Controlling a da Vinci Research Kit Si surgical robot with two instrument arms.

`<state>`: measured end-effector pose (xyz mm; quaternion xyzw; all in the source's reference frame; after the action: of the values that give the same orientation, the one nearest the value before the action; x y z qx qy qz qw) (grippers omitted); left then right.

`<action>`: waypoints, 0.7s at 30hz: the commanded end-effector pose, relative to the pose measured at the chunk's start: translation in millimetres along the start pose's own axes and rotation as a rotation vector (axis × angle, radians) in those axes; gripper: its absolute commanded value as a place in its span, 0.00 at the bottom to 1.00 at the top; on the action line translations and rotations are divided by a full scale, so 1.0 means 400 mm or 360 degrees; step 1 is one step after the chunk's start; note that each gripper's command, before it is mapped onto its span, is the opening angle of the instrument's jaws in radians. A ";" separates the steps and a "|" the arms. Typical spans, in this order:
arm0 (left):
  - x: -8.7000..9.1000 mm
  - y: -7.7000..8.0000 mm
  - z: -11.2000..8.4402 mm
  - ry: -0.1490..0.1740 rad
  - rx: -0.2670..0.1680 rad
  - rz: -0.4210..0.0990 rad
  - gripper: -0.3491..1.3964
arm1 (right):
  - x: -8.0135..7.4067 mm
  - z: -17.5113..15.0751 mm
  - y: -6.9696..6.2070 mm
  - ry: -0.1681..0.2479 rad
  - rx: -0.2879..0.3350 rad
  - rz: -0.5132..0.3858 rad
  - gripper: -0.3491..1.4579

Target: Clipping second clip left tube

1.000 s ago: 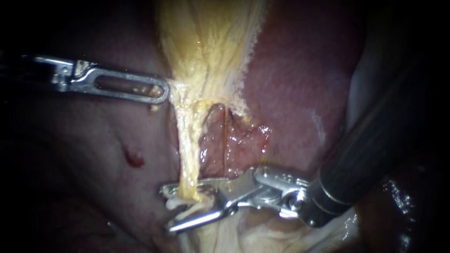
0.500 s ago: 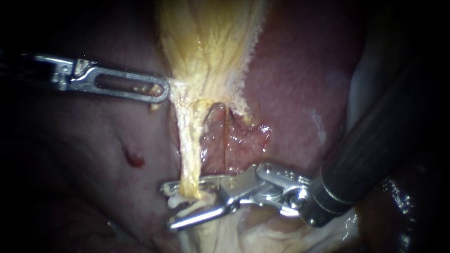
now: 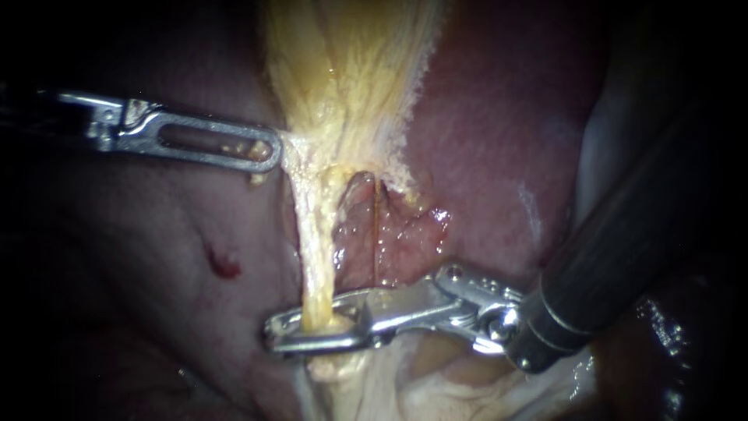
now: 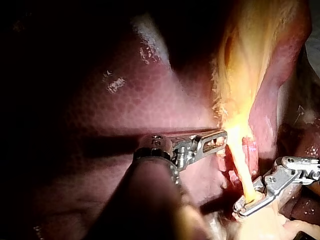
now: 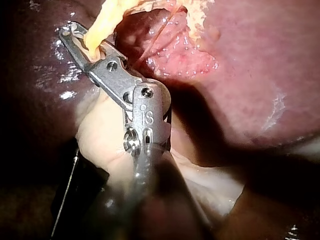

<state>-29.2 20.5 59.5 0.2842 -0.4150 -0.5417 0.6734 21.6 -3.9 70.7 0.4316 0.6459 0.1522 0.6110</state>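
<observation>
The left tube (image 3: 314, 249) is a pale yellow strand running down from the gallbladder (image 3: 351, 70). Low on it, my right instrument (image 3: 279, 333) has both jaws pressed together across the tube from two sides. The right wrist view shows the same tube (image 5: 100, 31) pinched between the right instrument's jaws (image 5: 75, 34). My left instrument (image 3: 267, 151) is shut on the yellowish edge of the gallbladder's neck and holds it out to the left. In the left wrist view, the left instrument (image 4: 219, 138) sits beside the tube (image 4: 241, 167), with the right instrument (image 4: 243, 206) lower down.
A thinner strand (image 3: 375, 234) runs to the right of the left tube over raw red tissue (image 3: 405, 234). Liver (image 3: 499, 132) lies around, with a small red spot (image 3: 222, 267) at the left. Pale tissue (image 3: 405, 390) lies under the right instrument, whose dark shaft (image 3: 623, 234) crosses from the right.
The right instrument's jaws, open around the left tube before, have come together on it. The left instrument has not moved.
</observation>
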 end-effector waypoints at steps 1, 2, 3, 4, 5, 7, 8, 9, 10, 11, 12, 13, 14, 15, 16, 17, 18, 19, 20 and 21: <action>0.0000 0.0000 0.0000 0.0000 0.0001 0.0000 0.00 | 0.0000 0.0000 0.0001 0.0000 -0.0004 0.0000 0.07; 0.0000 0.0000 0.0000 0.0000 0.0001 0.0000 0.00 | -0.0001 0.0000 0.0001 0.0000 -0.0004 0.0000 0.05; 0.0000 0.0000 0.0000 0.0000 0.0001 0.0000 0.00 | -0.0001 0.0000 0.0001 0.0001 -0.0008 0.0001 0.04; 0.0000 0.0000 0.0000 0.0000 0.0001 0.0000 0.00 | -0.0001 0.0000 0.0000 0.0001 -0.0013 0.0001 0.02; 0.0000 0.0000 0.0000 0.0000 0.0001 0.0000 0.00 | -0.0001 -0.0001 0.0000 0.0001 -0.0018 0.0001 0.00; 0.0000 0.0000 0.0000 0.0000 0.0000 0.0000 0.00 | -0.0002 -0.0001 0.0000 0.0001 -0.0027 0.0002 0.00; 0.0000 0.0000 0.0000 0.0000 0.0001 0.0000 0.00 | -0.0001 -0.0001 0.0000 -0.0004 -0.0029 -0.0003 0.00; 0.0000 0.0000 0.0000 0.0000 0.0001 0.0000 0.00 | 0.0000 -0.0001 0.0001 -0.0009 -0.0031 -0.0008 0.00; 0.0000 0.0000 0.0000 0.0000 0.0001 0.0000 0.00 | 0.0001 -0.0001 0.0001 -0.0011 -0.0032 -0.0010 0.00; 0.0000 0.0000 0.0000 0.0000 0.0000 0.0000 0.00 | 0.0001 -0.0002 0.0003 -0.0010 -0.0038 -0.0010 0.00; 0.0000 0.0000 0.0000 0.0000 0.0000 0.0000 0.00 | 0.0000 -0.0003 0.0005 -0.0010 -0.0043 -0.0010 0.00; 0.0000 0.0000 0.0000 0.0000 0.0000 0.0000 0.00 | -0.0002 -0.0005 0.0005 -0.0010 -0.0048 -0.0009 0.00; 0.0000 0.0000 0.0000 0.0000 0.0000 0.0000 0.00 | -0.0003 -0.0007 0.0005 -0.0011 -0.0048 -0.0009 0.00; 0.0000 0.0000 0.0000 0.0000 0.0000 0.0000 0.00 | -0.0003 -0.0008 0.0005 -0.0011 -0.0048 -0.0009 0.00; 0.0000 0.0000 0.0000 0.0000 0.0000 0.0000 0.00 | -0.0004 -0.0010 0.0006 -0.0011 -0.0048 -0.0008 0.00; 0.0000 0.0000 0.0000 0.0000 0.0000 0.0000 0.00 | -0.0004 -0.0010 0.0006 -0.0011 -0.0048 -0.0008 0.00; 0.0000 0.0000 0.0000 0.0000 0.0000 0.0000 0.00 | -0.0004 -0.0011 0.0006 -0.0011 -0.0048 -0.0008 0.00; 0.0000 0.0000 0.0000 0.0000 0.0000 0.0000 0.00 | -0.0004 -0.0011 0.0007 -0.0011 -0.0048 -0.0008 0.00; 0.0000 0.0000 0.0000 0.0000 0.0000 0.0000 0.00 | -0.0004 -0.0011 0.0007 -0.0011 -0.0048 -0.0008 0.00; 0.0000 0.0000 0.0000 0.0000 0.0000 0.0000 0.00 | -0.0004 -0.0011 0.0006 -0.0011 -0.0048 -0.0008 0.00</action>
<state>-29.2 20.5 59.6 0.2843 -0.4150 -0.5416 0.6735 21.3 -3.7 71.1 0.4211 0.6425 0.1589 0.6202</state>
